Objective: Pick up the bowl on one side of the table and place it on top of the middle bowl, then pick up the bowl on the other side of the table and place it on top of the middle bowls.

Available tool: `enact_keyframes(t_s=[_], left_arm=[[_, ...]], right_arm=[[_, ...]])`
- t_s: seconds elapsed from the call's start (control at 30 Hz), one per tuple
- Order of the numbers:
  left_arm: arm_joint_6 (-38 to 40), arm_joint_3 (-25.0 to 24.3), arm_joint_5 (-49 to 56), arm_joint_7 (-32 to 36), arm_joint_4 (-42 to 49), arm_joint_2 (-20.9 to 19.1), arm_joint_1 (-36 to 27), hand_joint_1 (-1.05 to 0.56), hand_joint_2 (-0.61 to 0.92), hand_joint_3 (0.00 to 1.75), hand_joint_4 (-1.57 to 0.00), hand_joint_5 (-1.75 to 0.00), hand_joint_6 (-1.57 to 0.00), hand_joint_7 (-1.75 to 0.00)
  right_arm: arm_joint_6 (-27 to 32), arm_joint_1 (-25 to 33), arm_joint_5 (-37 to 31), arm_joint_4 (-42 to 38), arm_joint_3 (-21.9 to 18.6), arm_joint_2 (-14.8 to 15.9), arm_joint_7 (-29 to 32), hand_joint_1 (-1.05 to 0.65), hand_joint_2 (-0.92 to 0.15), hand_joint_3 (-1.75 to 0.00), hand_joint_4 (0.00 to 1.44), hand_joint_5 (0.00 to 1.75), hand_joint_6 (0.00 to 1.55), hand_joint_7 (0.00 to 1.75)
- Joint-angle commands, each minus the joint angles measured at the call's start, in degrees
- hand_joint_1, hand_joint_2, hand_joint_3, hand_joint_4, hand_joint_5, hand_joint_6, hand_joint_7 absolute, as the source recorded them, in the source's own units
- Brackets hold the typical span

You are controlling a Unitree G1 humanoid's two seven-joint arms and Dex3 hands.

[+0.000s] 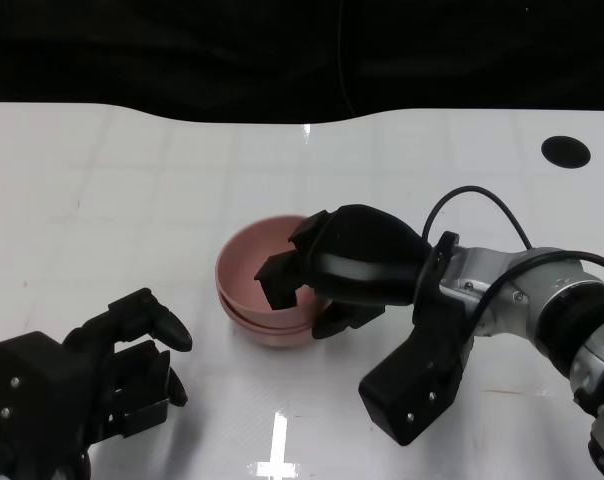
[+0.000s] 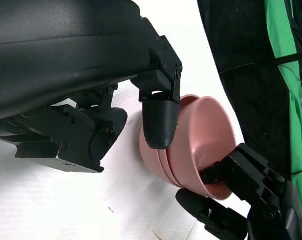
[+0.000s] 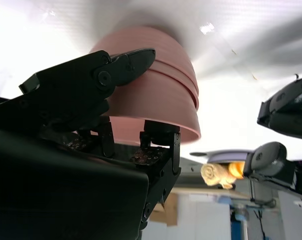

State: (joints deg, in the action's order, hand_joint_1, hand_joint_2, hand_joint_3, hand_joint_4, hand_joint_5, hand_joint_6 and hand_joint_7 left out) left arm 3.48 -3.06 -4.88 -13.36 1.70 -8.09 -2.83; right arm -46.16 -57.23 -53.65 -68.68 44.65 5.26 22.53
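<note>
Pink bowls (image 1: 250, 272) sit nested in a stack at the middle of the white table (image 1: 132, 200). My right hand (image 1: 350, 268) grips the right rim of the top bowl, fingers inside it and the thumb under the rim outside. In the right wrist view the fingers (image 3: 91, 85) lie against the wall of the stacked bowls (image 3: 163, 97). My left hand (image 1: 122, 360) rests low at the front left, apart from the stack, fingers nearly closed and holding nothing. The left wrist view shows a left fingertip (image 2: 158, 122) in front of the bowls (image 2: 206, 142) and the right hand (image 2: 243, 197) on the rim.
A round black hole (image 1: 565, 151) lies in the table at the far right. The table's far edge (image 1: 282, 118) runs in front of a dark backdrop. A black cable (image 1: 482, 195) loops above my right forearm.
</note>
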Motion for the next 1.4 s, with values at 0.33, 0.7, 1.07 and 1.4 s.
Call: enact_keyframes(t_s=[0.33, 0.7, 1.07, 1.4], left_arm=[[1.6, 0.0, 1.0, 0.8, -1.0, -0.7, -0.3, 0.2, 0.92, 0.76, -0.63, -1.75, -0.51, -1.75], [0.2, 0.0, 1.0, 0.9, -0.1, -0.1, -0.1, 0.24, 0.92, 0.82, -0.68, -1.75, -0.52, -1.75], [0.8, -0.3, 0.3, 0.9, -0.9, 0.2, -0.5, 0.23, 0.88, 0.91, -0.68, -1.75, -0.5, -1.75], [-4.8, -1.6, -0.7, -0.1, 2.7, -0.4, 0.2, 0.29, 0.79, 1.08, -0.73, -1.75, -0.54, -1.75]], right_arm=[[4.9, 1.0, 1.5, 3.2, -1.3, 2.3, -5.0, -1.05, -0.92, -0.76, 0.0, 0.0, 0.0, 0.0], [5.4, 2.8, 0.4, 7.0, -1.5, 5.9, 0.1, -1.05, -0.92, -0.74, 0.0, 0.0, 0.0, 0.0], [-12.2, 14.0, 7.3, 16.2, -13.6, 15.3, 21.5, -0.3, -0.92, -0.14, 0.71, 0.22, 0.65, 0.12], [-21.9, 33.9, 24.0, 20.5, -27.2, 16.6, 16.2, 0.02, -0.76, -0.77, 0.94, 1.45, 1.24, 0.35]])
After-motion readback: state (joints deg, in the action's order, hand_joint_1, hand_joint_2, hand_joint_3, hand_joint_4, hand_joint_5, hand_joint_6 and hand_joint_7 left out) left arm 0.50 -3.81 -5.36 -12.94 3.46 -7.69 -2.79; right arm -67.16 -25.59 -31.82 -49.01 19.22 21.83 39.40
